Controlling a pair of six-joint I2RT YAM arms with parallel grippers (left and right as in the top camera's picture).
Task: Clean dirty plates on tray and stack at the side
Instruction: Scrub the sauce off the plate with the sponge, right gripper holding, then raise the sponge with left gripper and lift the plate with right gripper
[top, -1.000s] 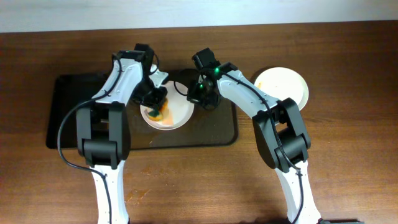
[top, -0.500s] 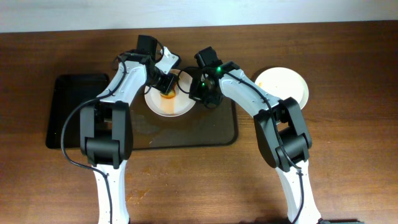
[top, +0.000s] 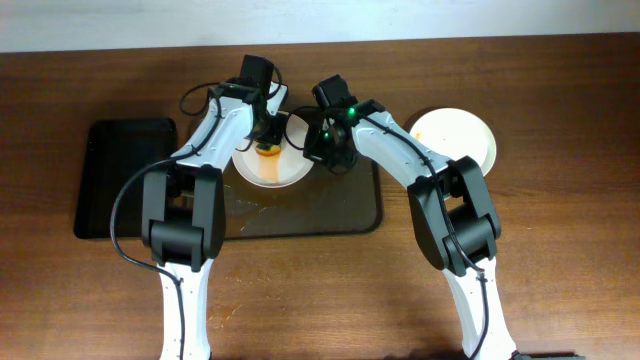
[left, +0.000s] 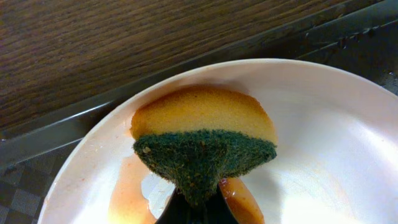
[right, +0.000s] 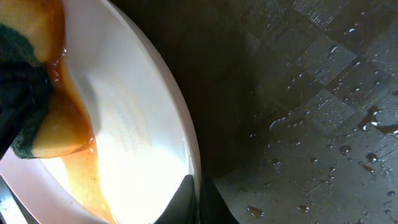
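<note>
A white dirty plate (top: 272, 167) smeared with orange sauce lies at the back of the dark tray (top: 330, 215). My left gripper (top: 267, 140) is shut on a yellow and green sponge (left: 205, 140) and presses it on the plate's far part (left: 323, 124). My right gripper (top: 318, 150) is shut on the plate's right rim (right: 186, 143); its fingers (right: 198, 199) pinch the edge. Sauce pools around the sponge (right: 37, 118). A white plate (top: 455, 138) sits on the table at the right.
A second black tray (top: 125, 178) lies at the left. The main tray's floor (right: 311, 106) is wet with droplets. The table's wooden top (left: 124, 43) lies just beyond the tray rim.
My left gripper moved the sponge up and right across the plate, from its lower left to its far edge. The plate shifted a little back. My right gripper stayed on the rim.
</note>
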